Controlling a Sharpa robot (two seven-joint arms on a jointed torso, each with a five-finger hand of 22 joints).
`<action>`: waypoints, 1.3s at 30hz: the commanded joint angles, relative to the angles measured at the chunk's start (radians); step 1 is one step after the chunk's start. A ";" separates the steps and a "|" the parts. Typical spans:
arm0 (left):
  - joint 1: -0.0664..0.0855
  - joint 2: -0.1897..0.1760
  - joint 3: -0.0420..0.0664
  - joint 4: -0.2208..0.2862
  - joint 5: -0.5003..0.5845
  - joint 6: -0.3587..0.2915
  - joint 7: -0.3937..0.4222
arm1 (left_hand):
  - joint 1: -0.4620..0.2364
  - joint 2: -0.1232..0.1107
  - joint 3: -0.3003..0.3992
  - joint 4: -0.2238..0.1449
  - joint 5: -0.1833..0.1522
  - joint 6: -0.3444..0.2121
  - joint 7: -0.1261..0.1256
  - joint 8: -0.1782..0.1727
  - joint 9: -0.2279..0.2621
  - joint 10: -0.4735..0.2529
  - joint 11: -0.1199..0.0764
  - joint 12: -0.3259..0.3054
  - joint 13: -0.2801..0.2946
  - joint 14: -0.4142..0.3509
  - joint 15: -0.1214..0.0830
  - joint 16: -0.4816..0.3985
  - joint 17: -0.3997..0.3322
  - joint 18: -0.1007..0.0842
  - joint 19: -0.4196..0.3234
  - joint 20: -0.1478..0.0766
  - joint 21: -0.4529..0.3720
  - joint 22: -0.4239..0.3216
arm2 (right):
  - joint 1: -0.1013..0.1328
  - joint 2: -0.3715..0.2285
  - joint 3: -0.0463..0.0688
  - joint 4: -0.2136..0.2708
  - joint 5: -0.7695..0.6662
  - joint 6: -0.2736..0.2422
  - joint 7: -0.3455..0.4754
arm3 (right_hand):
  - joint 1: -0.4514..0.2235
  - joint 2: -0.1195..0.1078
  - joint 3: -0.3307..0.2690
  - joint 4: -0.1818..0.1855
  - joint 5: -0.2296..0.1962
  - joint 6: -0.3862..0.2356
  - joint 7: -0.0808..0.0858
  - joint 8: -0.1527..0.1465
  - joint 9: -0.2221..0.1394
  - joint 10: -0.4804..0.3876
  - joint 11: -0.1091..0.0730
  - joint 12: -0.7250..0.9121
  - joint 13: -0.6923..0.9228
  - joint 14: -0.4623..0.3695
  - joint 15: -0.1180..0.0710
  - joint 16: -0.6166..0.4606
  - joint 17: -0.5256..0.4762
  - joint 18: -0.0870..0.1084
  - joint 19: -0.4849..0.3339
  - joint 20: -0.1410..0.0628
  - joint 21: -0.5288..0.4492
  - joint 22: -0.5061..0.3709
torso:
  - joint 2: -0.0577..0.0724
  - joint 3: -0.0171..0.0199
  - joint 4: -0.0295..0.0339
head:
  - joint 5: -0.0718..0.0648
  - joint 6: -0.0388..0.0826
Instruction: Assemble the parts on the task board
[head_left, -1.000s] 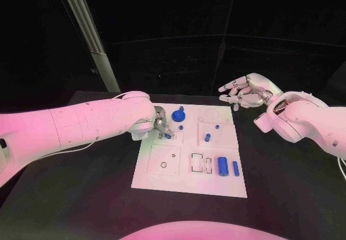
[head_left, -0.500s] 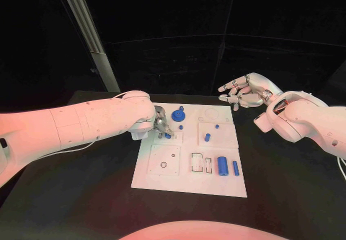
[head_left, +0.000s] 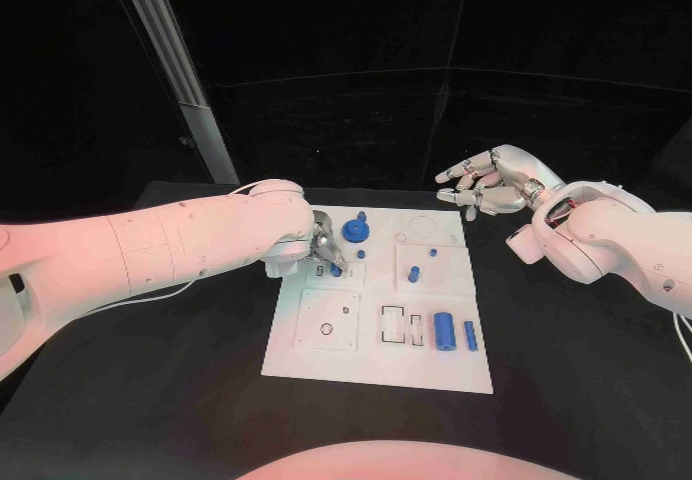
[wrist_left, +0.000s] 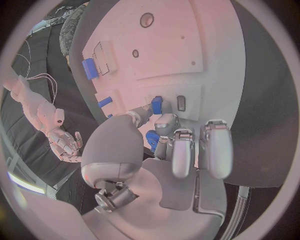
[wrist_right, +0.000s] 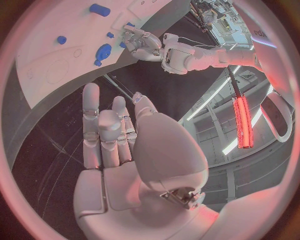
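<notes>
Black table (head_left: 173, 400) is carrying the white task board (head_left: 375, 365) at its middle, and you are looking at both arms reaching in over it. Your left hand (head_left: 320, 248) is sitting low over the board's far-left region, fingers curled narrow, and it is pinching a small blue part (wrist_left: 157, 104) between thumb and a fingertip; the part is standing right at the fingertips, beside a small dark slot (wrist_left: 180, 103) in the board. Whether the part is touching the board surface, you cannot tell. Just beyond that hand's fingertips a blue gear-like piece (head_left: 358, 235) is standing on the board, with a small blue peg (head_left: 361, 254) close by it. Farther across from the left hand, two short blue pegs (head_left: 414, 273) are standing near the board's centre, and a thick blue cylinder (head_left: 444, 332) is lying next to a thin blue rod (head_left: 470, 336), well apart from either hand. Your right hand (head_left: 488, 182) is hovering off the board's far corner, above the table, fingers loosely spread and holding nothing.
</notes>
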 joint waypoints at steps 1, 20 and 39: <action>-0.003 0.004 -0.002 -0.005 -0.003 0.040 -0.010 | -0.014 0.001 -0.015 0.007 -0.004 0.008 -0.003 0.005 0.002 0.003 -0.003 0.005 0.001 0.104 -0.009 0.003 0.263 -0.010 0.037 -0.006 0.005 0.059 | 0.002 -0.001 0.001 0.002 0.003 0.004 0.011 | 0.008 0.000 -0.001 0.004 0.006 -0.007 0.001 0.007 0.001 0.006 0.000 -0.004 -0.001 0.003 0.000 -0.005 -0.001 0.006 0.008 -0.002 -0.006 -0.001 | 0.000 -0.0001 0.0009 | -0.002 -0.001; -0.002 0.020 -0.003 -0.037 -0.003 0.039 -0.014 | -0.117 -0.004 -0.150 0.091 -0.007 0.021 -0.004 0.017 0.022 0.008 -0.004 0.016 0.009 0.104 -0.010 0.003 0.263 -0.012 0.041 -0.008 0.011 0.072 | 0.002 0.002 0.001 0.002 0.003 0.008 0.016 | 0.007 -0.004 -0.005 0.011 0.006 -0.019 0.005 0.003 0.000 -0.012 0.005 -0.008 -0.009 -0.015 0.006 -0.049 -0.035 0.005 0.002 0.002 -0.022 -0.011 | 0.000 0.0004 0.0015 | -0.003 -0.002; 0.008 -0.040 0.001 0.017 -0.004 -0.033 0.019 | -0.168 -0.001 -0.444 0.214 -0.079 0.008 -0.006 0.013 0.039 -0.005 -0.006 0.007 -0.012 0.104 -0.013 0.003 0.263 -0.009 0.037 -0.012 -0.001 0.064 | 0.002 0.002 0.001 -0.005 0.003 0.012 0.017 | 0.007 -0.005 -0.005 0.012 0.006 -0.023 0.007 0.002 0.000 -0.017 0.007 -0.007 -0.011 -0.021 0.008 -0.061 -0.043 0.005 -0.001 0.004 -0.027 -0.013 | -0.001 -0.0002 0.0022 | -0.009 -0.002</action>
